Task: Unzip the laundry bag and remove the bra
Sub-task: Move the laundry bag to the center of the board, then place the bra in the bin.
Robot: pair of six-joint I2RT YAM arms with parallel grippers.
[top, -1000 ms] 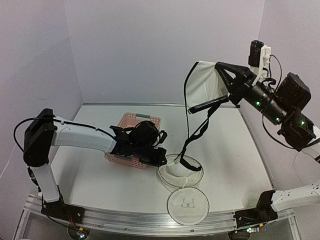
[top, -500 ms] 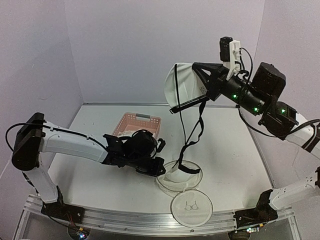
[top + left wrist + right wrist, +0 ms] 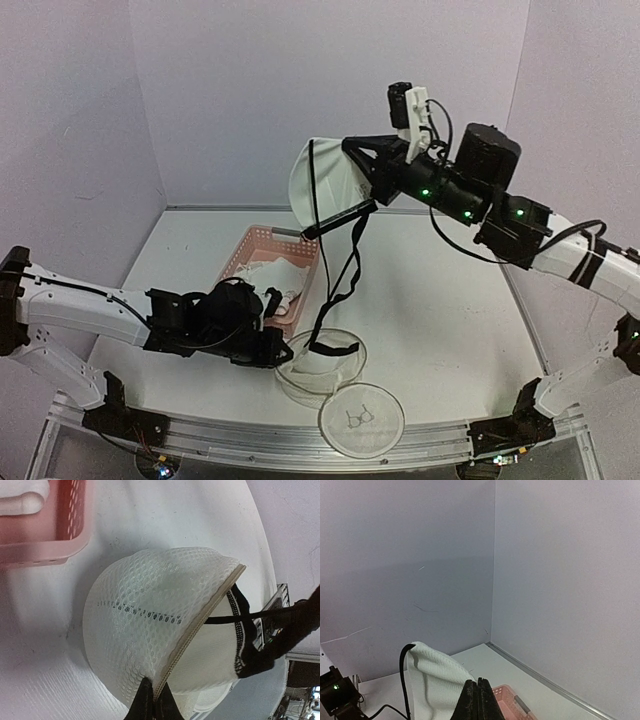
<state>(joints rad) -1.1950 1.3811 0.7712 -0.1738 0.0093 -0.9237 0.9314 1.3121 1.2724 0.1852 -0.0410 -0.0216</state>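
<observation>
The only marking we could read was a small black bra-outline drawing (image 3: 358, 414) on the round near face of the laundry bag (image 3: 300, 375). The bag was white honeycomb mesh stretched on stiff round hoops, with a dashed seam line across its dome in the left wrist view (image 3: 145, 615). It lay gaping open on the white surface (image 3: 450, 300) at the near middle, its flat drawn face resting just nearer than the open hoop. The left tool (image 3: 276, 352) had its fingers (image 3: 150, 702) pressed together on the tan hoop edge of the bag. The bra (image 3: 325, 180), soft ribbed white fabric with rounded cups and black trim, hung high above the far middle, clamped in the closed right tool (image 3: 352, 158). Its thin black straps (image 3: 335, 290) trailed down, and their lower end lay inside the bag's open mouth. To the left, just beyond the bag, stood a pink slotted plastic basket (image 3: 262, 240) holding folded white cloth (image 3: 272, 280). The right wrist view showed the fabric (image 3: 437, 680) beside the shut fingers.
</observation>
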